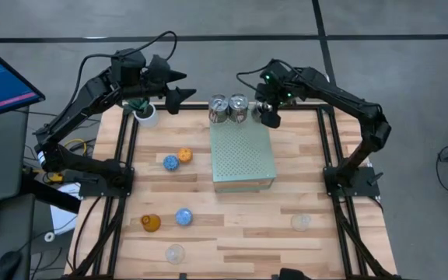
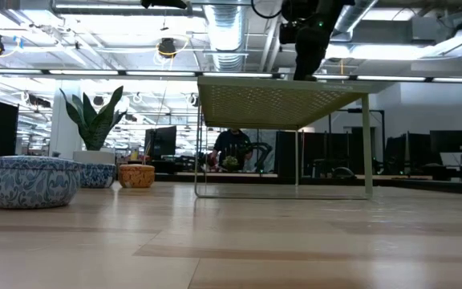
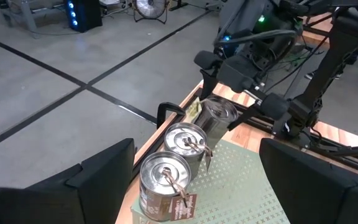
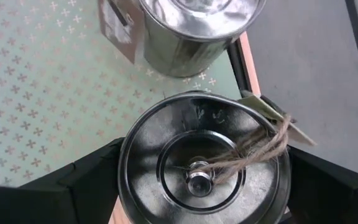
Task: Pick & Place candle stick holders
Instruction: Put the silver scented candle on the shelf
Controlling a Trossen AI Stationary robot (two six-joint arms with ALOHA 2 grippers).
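- Three silver cups stand in a row on the far edge of the pale-green perforated block; this part looks done or nearly done.
- Six holders lie on the bare tabletop: two blue holders, the orange holder, the amber glass holder and two clear glass holders.
- The right gripper hangs at the end cup; its fingers are spread on either side of it, not pinching.
- The left gripper waits above the plant pot, its fingers wide apart and empty.
- Only the wrist views show the cups' twine and tags; only the low view shows that the block stands on legs.
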